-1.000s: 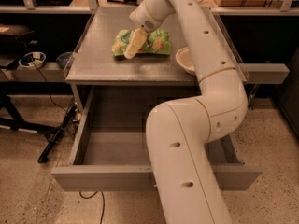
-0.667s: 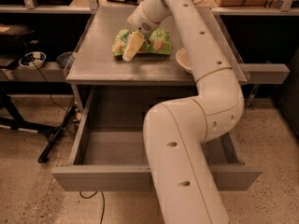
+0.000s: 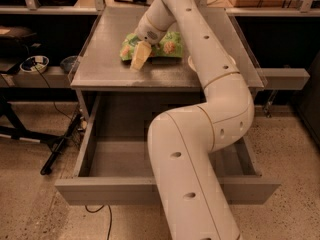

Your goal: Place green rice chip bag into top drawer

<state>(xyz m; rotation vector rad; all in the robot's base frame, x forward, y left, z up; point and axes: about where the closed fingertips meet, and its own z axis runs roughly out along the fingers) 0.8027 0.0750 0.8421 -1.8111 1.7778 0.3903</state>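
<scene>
The green rice chip bag [image 3: 169,46] lies flat near the middle of the table [image 3: 107,70], towards its back. The gripper [image 3: 139,60] sits at the bag's front-left edge, pointing at the table's front. Whether it is open cannot be told, but it does not have hold of the bag. The top drawer [image 3: 100,190] stands pulled out under the table. Since the earlier frame, the gripper has dipped slightly towards the table's front edge, and the bag has stayed put.

pincer [image 3: 140,59] has crept a bit toward the front of the tabletop [image 3: 100,69], now at the near edge of the chip bag [image 3: 172,48].
</scene>
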